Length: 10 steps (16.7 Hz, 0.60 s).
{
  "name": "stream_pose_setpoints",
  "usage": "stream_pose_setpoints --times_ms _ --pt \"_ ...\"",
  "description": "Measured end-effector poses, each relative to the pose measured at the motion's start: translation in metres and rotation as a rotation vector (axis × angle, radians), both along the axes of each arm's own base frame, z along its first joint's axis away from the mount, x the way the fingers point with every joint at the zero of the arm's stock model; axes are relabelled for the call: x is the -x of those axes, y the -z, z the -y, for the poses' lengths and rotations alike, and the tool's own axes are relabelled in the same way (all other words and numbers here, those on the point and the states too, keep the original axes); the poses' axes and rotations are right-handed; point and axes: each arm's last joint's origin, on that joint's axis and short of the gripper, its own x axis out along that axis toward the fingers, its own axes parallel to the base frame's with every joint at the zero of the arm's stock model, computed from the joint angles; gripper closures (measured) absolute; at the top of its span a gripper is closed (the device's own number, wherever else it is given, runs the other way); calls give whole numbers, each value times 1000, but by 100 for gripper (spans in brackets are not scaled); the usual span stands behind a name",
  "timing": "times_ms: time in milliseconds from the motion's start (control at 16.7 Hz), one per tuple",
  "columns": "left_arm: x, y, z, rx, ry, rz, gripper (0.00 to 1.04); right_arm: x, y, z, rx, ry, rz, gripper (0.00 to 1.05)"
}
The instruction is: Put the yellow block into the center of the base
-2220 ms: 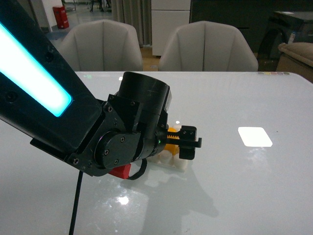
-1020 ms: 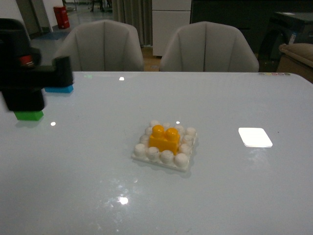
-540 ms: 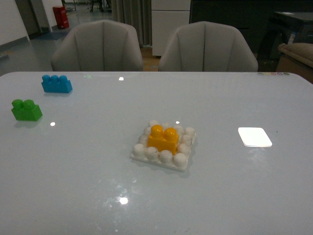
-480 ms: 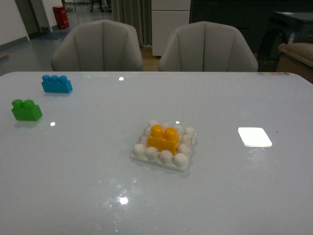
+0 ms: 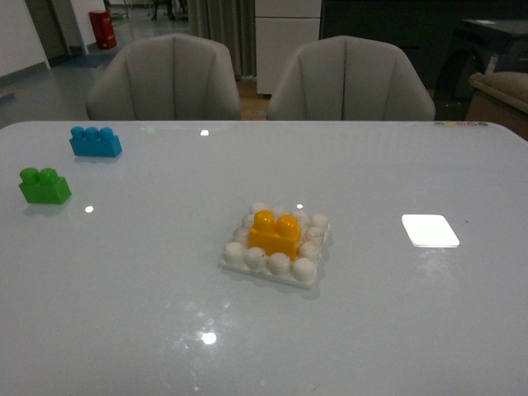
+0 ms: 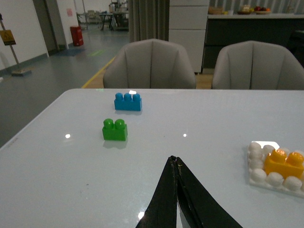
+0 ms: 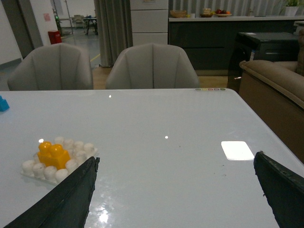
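green brick (image 5: pixel 44 186) table far-left | blue brick (image 5: pixel 96 142) behind it | white patch (image 5: pixel 430 231) right

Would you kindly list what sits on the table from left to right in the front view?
Green brick → blue brick → base with the yellow block seated in its middle.

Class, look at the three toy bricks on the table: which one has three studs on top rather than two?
The blue brick, at the far left of the table. The green brick nearer the robot and the yellow block seated on the base each show two.
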Motion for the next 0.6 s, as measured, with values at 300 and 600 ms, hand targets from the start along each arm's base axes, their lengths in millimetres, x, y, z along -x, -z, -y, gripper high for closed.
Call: stream_pose_setpoints --times_ms 300,600 --pt "7 5 2 -1 27 18 103 0 0 0 0 0 0 6" --pt "12 5 2 -1 27 16 103 0 0 0 0 -1 0 6"
